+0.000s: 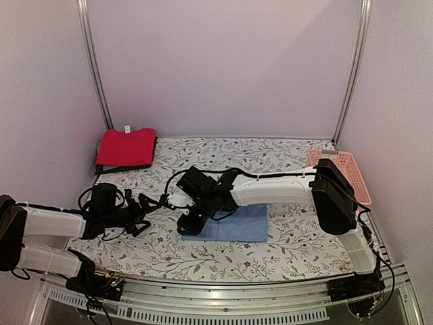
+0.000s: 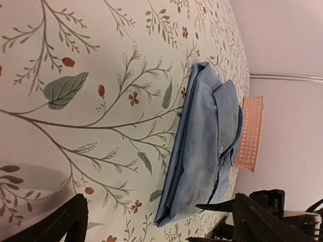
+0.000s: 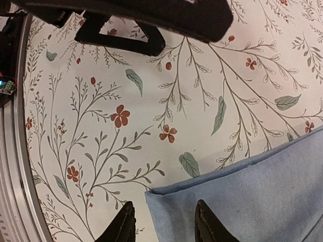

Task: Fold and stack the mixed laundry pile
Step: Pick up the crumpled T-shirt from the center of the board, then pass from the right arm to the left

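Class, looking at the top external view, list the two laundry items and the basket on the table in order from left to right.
red garment → folded blue shirt → pink basket

Top view: soft, even, rather dim light with a lilac cast on the walls (image 1: 223, 61); no glare. Faint, blurred-edged shadows lie on the tablecloth (image 1: 284, 247) beneath the right arm (image 1: 277, 191). The red garment (image 1: 126, 147) is heavily saturated. Left wrist view: print sharp, blue shirt (image 2: 202, 146) evenly lit, a soft grey shadow low left. The fingers (image 2: 65, 224) of the left gripper (image 2: 140, 202) are near-black silhouettes. Right wrist view: print crisp. A black shape (image 3: 166, 12) at the top edge shows no detail, and the metal rail (image 3: 15, 166) bows at the left edge.
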Controlling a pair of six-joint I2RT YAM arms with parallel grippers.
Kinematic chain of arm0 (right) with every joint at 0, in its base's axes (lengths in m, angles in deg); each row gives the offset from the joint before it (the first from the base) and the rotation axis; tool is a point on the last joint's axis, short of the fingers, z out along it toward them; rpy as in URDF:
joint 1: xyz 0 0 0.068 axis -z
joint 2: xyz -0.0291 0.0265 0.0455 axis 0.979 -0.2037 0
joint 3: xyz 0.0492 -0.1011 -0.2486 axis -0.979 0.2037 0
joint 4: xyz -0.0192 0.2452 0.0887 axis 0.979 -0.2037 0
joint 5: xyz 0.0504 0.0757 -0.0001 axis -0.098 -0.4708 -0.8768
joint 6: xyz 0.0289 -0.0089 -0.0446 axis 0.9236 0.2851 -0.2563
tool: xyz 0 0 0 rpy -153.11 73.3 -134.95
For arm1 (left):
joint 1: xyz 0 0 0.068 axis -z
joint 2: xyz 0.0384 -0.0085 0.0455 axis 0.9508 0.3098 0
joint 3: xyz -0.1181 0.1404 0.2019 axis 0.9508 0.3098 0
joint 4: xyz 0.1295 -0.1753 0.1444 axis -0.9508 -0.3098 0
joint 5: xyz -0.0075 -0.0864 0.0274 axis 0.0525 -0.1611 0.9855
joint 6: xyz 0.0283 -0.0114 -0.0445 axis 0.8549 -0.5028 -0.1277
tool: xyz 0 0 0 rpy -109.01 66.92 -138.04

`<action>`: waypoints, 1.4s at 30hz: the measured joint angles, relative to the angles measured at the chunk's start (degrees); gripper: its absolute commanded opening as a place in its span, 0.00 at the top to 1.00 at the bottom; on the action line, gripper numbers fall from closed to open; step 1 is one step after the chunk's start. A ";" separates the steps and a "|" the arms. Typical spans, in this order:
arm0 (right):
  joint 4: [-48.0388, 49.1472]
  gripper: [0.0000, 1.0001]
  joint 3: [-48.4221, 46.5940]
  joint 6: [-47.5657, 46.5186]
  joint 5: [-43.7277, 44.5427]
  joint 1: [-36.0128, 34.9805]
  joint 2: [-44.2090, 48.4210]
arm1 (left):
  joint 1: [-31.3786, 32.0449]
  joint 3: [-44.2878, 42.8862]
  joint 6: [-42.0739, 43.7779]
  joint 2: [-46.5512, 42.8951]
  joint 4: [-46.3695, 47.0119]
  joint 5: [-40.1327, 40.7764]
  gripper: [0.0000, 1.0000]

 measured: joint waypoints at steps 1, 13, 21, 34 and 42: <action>-0.13 0.61 -0.31 -0.11 0.39 -0.28 -0.94 | -0.20 0.00 0.00 -0.17 -0.52 0.07 0.00; 0.02 1.00 -0.72 -1.33 2.97 -1.64 -5.27 | -1.95 1.25 -1.03 0.31 -0.57 -0.35 0.00; 3.10 1.00 4.94 -1.16 0.04 -0.24 -0.48 | -1.81 0.02 -2.29 8.11 8.33 -3.98 0.00; 9.29 1.00 8.57 -1.36 -4.09 0.70 5.68 | 7.45 -7.06 -10.64 28.41 29.33 -8.61 0.03; 9.31 1.00 8.20 -1.57 -4.39 0.70 5.68 | 12.28 -13.77 -14.10 39.26 35.23 -11.50 0.37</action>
